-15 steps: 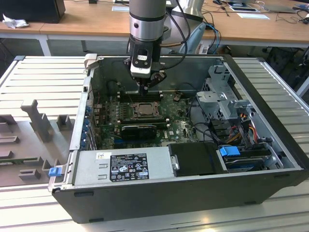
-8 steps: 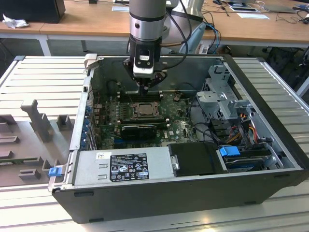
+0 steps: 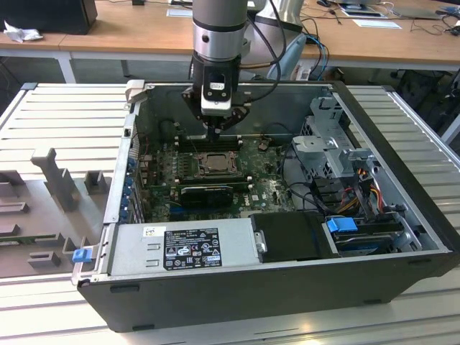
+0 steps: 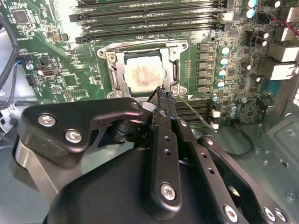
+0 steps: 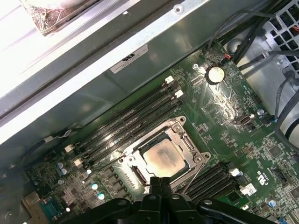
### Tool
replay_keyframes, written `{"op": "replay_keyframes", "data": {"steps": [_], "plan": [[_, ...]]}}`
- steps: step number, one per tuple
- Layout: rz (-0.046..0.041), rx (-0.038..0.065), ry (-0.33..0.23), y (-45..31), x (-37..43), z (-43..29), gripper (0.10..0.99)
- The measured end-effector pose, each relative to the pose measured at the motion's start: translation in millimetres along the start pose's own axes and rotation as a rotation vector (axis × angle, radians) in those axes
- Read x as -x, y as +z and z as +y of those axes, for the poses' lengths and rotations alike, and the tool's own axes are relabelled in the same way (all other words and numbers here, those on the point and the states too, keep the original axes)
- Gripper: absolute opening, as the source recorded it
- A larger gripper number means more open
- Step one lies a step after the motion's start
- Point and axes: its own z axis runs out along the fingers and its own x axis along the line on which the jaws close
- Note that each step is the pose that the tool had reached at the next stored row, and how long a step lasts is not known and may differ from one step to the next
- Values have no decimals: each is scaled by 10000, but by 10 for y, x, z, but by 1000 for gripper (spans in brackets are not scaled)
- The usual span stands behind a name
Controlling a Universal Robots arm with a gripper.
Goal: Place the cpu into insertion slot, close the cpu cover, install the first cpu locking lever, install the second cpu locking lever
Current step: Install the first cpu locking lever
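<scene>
The end effector (image 5: 161, 181) covers one corner of the insertion slot (image 5: 179, 127) in the first wrist view.

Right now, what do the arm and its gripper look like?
The arm is a silver-grey cylinder with a black band; a black cable loops off behind it. The gripper is black, built of jointed link plates with silver screw heads and rows of small holes, narrowing to slim tips.

We saw a smooth grey round arm (image 3: 219, 25) ending in a black wrist block with a small white plate (image 3: 215, 92). A black cable (image 3: 277, 43) looped beside it. The gripper (image 4: 161, 93) was matt black, its rounded link plates fastened with silver screws (image 4: 74, 136), its slim fingers (image 4: 164, 140) dotted with small holes.
</scene>
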Motion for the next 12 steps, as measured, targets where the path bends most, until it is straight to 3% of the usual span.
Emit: {"op": "replay_keyframes", "data": {"steps": [12], "plan": [[14, -12, -550, 0, 0, 0, 106]]}}
